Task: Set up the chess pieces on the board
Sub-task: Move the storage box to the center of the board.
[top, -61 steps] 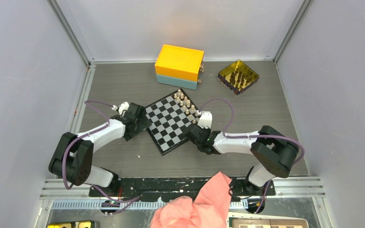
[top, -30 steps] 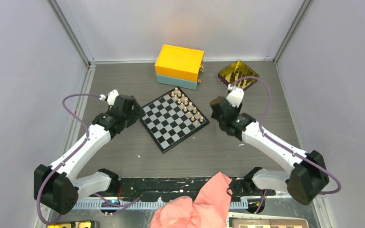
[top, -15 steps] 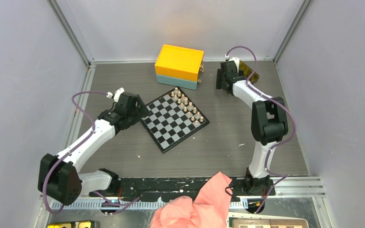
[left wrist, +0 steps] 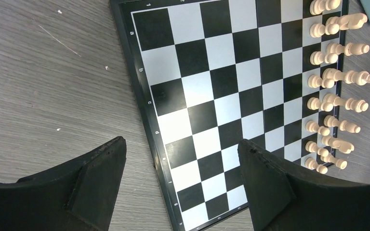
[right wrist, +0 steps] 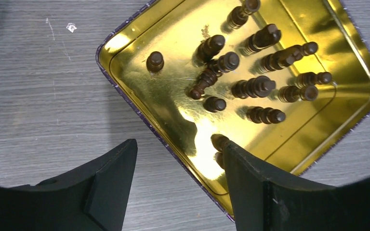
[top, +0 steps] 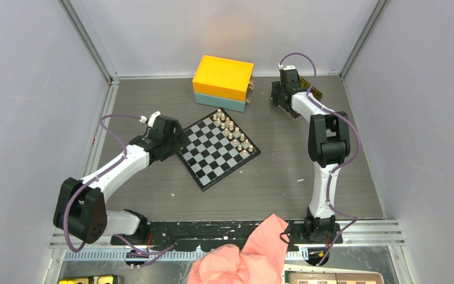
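- Left gripper (left wrist: 179, 156) hangs with its jaws spread wide and nothing between them, above the table (left wrist: 43, 72).
- Below it lies the board (left wrist: 212, 96), whose dark border passes under the gap between the two fingers.
- Ahead of those fingers, along the board's far edge, the light chess pieces (left wrist: 335, 82) stand in two rows; every other square is bare.
- Right gripper (right wrist: 178, 149) is also wide open and holds nothing, poised over the near rim of a gold tin (right wrist: 173, 103).
- Inside the tin, just ahead of the fingers, the dark chess pieces (right wrist: 255, 86) sit in a loose cluster; one lies right against the tip of the right-hand finger (right wrist: 250, 178).
- From above, the right arm reaches to the back of the table, well apart from the board, with an orange-and-teal box (top: 223, 76) to its left.
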Available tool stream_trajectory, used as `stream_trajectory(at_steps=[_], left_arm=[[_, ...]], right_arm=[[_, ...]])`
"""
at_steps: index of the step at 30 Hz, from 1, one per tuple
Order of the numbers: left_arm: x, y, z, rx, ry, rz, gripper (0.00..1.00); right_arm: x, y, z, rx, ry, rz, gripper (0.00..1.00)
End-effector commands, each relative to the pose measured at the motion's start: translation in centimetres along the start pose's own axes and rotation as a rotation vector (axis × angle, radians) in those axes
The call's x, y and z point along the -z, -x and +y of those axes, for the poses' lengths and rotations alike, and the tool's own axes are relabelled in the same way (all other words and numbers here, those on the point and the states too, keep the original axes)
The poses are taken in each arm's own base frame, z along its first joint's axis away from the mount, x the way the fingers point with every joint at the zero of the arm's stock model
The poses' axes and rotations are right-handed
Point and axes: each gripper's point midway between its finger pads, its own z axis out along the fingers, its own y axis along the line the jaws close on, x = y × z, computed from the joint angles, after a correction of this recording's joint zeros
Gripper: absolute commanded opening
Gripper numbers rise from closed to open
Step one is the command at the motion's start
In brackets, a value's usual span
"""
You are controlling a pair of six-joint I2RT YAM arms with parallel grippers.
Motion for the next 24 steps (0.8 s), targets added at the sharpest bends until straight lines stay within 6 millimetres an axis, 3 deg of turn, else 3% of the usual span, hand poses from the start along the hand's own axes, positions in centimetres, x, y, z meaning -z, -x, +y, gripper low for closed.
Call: stream_trajectory(at_steps=[1,7,10,13,17,24], left_arm=[[0.0,0.8,-1.4,0.018,-0.05,-0.031,0.86],[0.2,1.1,-1.3,0.008,-0.049,-0.042,0.86],[0.1,1.1,-1.3,0.004,-0.046,-0.042,0.86],[0.1,1.0,-1.2,0.0,-0.041,-0.038,0.86],[0.2,0.9,-1.1,-0.004,-0.039,-0.032,0.85],[1.7,1.1,-0.8,-0.007,-0.054,-0.043,0.85]], right_arm=[[-0.4,1.8,0.2,-0.003,0.035,-0.042,0.69],[-1.6,0.1,0.0,-0.038,0.05,-0.011,0.62],[-1.9,-0.4,-0.1,-0.045,0.052,-0.002,0.5],[-1.9,-0.6,-0.2,-0.074,0.048,-0.001,0.32],[-1.4,-0.6,-0.1,-0.106,0.05,-0.003,0.18],[1.4,-1.1,1.0,-0.142,0.079,0.005,0.13]])
